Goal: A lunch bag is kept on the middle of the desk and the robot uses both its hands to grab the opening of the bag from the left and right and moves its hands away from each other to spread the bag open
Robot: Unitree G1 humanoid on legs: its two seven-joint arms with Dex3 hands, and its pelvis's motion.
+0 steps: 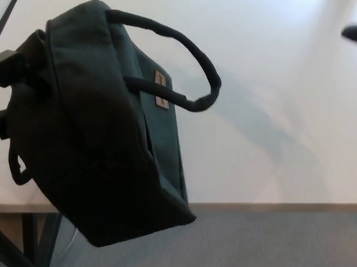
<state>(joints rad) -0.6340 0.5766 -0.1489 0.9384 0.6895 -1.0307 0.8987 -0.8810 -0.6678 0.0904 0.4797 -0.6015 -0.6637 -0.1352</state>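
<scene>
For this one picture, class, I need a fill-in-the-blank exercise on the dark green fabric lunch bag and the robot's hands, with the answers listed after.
1. The dark green fabric lunch bag is held up on the robot's ____ side.
2. The bag's looped carry handle points toward the picture's ____.
3. The small label sits on the bag just below its ____.
4. Of the right hand, only a dark tip shows at the picture's ____ edge.

Missing words: left; right; handle; right
</scene>
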